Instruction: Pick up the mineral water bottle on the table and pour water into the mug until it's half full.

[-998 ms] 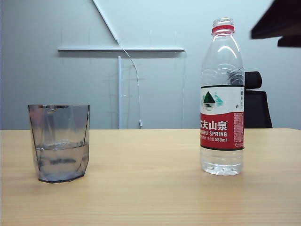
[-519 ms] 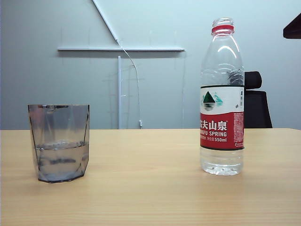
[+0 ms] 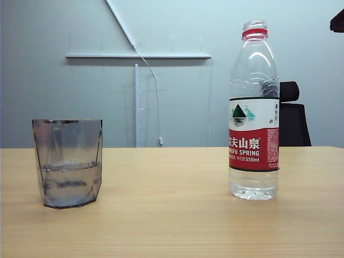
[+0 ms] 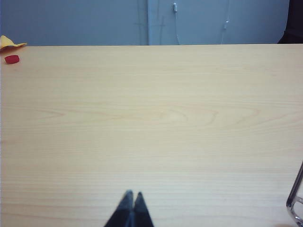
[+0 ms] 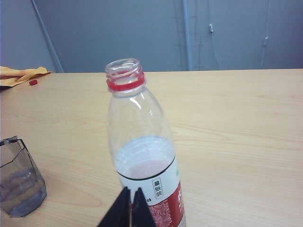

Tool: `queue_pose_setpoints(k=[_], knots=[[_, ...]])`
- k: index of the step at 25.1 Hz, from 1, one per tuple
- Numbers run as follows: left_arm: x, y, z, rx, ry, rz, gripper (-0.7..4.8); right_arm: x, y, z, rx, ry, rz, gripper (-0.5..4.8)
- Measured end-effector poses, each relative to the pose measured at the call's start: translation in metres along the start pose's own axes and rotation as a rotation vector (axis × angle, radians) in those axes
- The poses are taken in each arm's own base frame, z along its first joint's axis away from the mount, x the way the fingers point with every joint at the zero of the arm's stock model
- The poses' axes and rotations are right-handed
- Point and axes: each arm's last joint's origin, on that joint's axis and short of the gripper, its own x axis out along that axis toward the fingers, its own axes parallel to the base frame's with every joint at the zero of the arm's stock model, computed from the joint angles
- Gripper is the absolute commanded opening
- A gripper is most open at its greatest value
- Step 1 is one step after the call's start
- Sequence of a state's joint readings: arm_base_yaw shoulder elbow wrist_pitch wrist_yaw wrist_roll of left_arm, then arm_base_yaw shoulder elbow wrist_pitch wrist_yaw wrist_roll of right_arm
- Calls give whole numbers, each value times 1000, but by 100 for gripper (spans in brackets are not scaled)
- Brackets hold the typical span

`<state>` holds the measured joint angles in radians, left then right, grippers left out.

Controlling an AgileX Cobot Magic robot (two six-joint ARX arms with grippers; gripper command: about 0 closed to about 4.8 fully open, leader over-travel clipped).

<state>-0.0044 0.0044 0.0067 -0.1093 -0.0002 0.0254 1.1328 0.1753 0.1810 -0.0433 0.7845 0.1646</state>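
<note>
Fingers of the right gripper [image 5: 131, 204] are pressed together, holding nothing, tips poised just short of the mineral water bottle [image 3: 253, 110] and not touching it; only the dark tips show in the right wrist view, rest cut off by the frame edge. Left gripper [image 4: 132, 206] also closed and empty, tips together over bare table [image 3: 172, 215], well away from the bottle. Exterior view: bottle stands upright, uncapped, toward the table's right edge; mug [image 3: 68, 163] stands toward the left edge, well apart from it. Water [image 3: 70, 180] fills the mug a bit under halfway; a shallow layer remains in the bottle below the label. Dark sliver at the exterior view's upper right corner is probably part of the right arm, too cropped to tell. Red cap [image 4: 12, 59] lies near the table's far edge beside a yellow cloth [image 4: 10, 43], mostly cut off. Left wrist view shows only a sliver of the mug's rim at the frame edge.
</note>
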Motion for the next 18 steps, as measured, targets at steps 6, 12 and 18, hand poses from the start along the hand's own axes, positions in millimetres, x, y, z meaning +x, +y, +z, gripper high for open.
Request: queue_pose_setpoints(k=[6, 12, 18], knots=[[0, 0, 0, 0, 0, 0, -2, 0, 0, 0, 0, 0, 0, 22], [0, 0, 0, 0, 0, 0, -2, 0, -6, 2, 5, -20, -44, -7], [0, 0, 0, 0, 0, 0, -2, 11, -33, -1, -23, -6, -118, -7]])
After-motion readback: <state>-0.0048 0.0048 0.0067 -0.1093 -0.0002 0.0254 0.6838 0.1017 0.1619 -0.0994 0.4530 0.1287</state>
